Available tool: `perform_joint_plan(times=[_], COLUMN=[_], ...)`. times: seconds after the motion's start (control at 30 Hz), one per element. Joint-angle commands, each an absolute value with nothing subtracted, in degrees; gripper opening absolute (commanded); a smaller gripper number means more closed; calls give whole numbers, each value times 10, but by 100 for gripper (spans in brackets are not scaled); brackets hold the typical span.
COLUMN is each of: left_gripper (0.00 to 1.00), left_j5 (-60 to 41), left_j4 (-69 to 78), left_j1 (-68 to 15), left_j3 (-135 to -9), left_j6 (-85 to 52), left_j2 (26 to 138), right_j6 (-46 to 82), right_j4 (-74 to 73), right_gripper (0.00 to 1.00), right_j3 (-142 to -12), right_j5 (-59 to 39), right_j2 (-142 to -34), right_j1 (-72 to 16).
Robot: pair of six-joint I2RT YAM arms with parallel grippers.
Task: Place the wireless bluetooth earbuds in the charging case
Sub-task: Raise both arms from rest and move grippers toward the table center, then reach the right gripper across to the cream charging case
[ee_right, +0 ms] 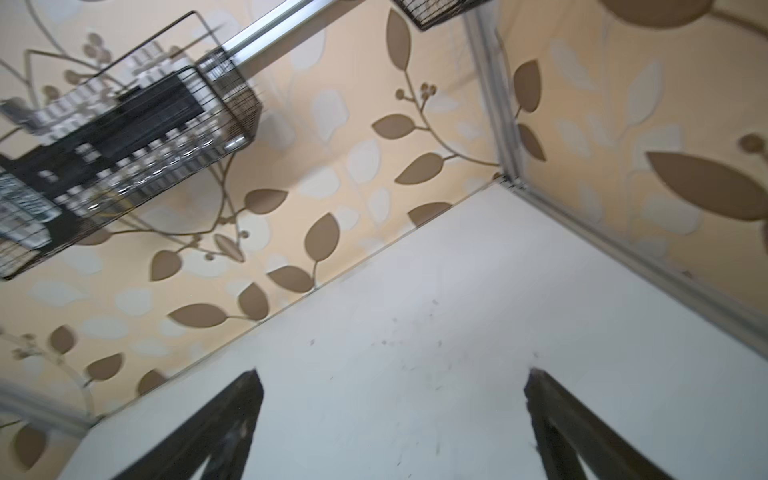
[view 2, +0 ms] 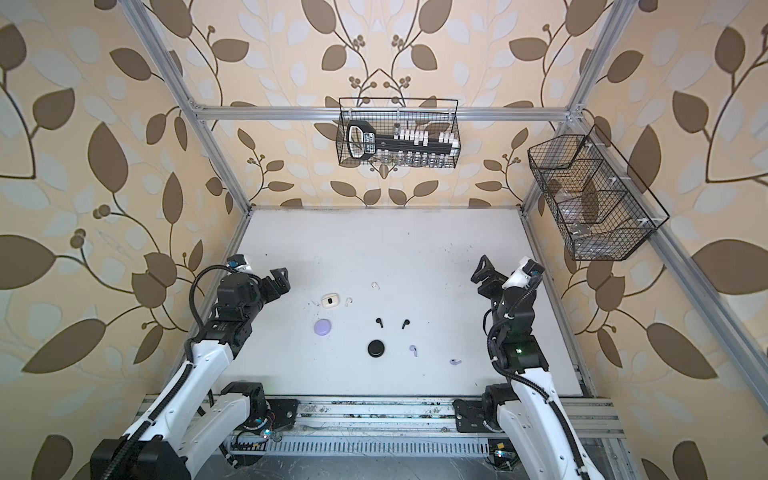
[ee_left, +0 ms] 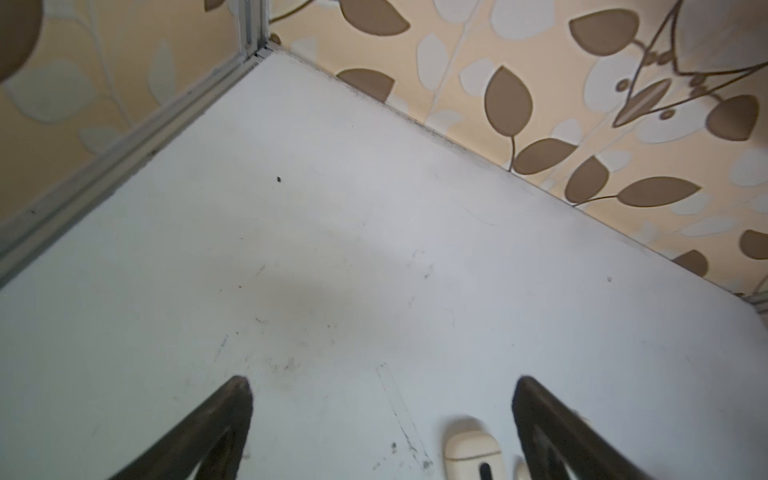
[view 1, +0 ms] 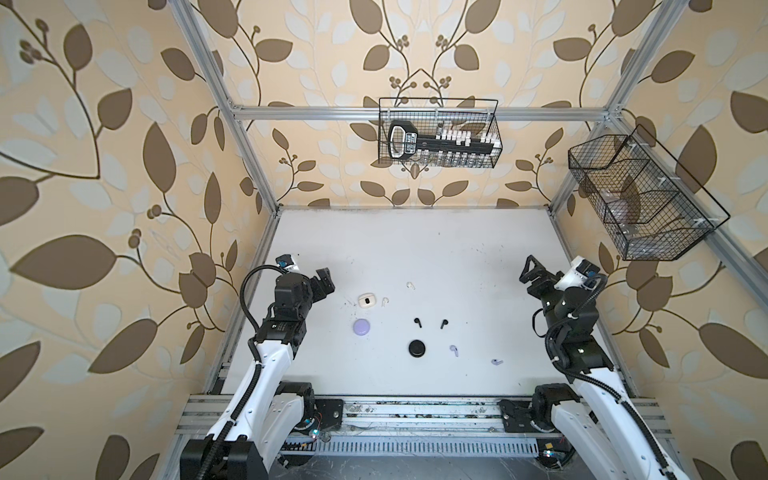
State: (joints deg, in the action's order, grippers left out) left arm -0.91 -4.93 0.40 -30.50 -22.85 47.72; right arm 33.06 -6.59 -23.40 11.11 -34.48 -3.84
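Observation:
On the white table point(view 1: 415, 241) lie three closed charging cases: a white one point(view 1: 366, 300) point(ee_left: 471, 453), a round lavender one point(view 1: 360, 327) and a round black one point(view 1: 417, 348). Loose earbuds lie round them: two white point(view 1: 411, 285) point(view 1: 385, 301), two black point(view 1: 417, 321) point(view 1: 444, 323), two lavender point(view 1: 453, 350) point(view 1: 496, 362). My left gripper point(view 1: 324, 280) point(ee_left: 382, 386) hangs open and empty, left of the white case. My right gripper point(view 1: 530, 270) point(ee_right: 392, 380) is open and empty at the right, far from every earbud.
A black wire basket point(view 1: 438, 133) with a black tool and small white parts hangs on the back wall. A second wire basket point(view 1: 640, 195) hangs on the right wall. Aluminium frame posts point(view 1: 249, 158) border the table.

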Motion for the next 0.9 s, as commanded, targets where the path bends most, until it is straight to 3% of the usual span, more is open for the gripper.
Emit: perform_joint_plan(times=[0.0,0.1,0.27,0.33,0.43,0.57,0.73,0.87], left_gripper=[99,99,99,99,99,99,99,99], left_j5=[-112,-113,-68,-3,78,107,54,40], left_j4=[-191,-207,-241,-276,-313,-286,-304,-288], left_j1=[3,3,3,3,3,3,3,3], left_j3=[-339,-323,-285,-278,-260,-207,-216,-211], left_j6=[-274,-285,-296,-309,-370,-398,-370,-361], left_j2=[447,411,377,344,279,226,204,219], right_j6=[407,397,339,325,305,283,284,268], right_j4=[-27,-131,-215,-207,-222,-213,-170,-144], right_gripper=[100,100,100,99,95,94,79,76], right_j3=[-177,-93,-34,-53,-95,-161,-278,-384], right_j5=[-48,-53,131,196,173,162,157,124], right_j2=[-312,-294,-314,-345,-393,-491,-658,-772], right_j1=[-77,-183,-423,-493,-542,-576,-577,-571])
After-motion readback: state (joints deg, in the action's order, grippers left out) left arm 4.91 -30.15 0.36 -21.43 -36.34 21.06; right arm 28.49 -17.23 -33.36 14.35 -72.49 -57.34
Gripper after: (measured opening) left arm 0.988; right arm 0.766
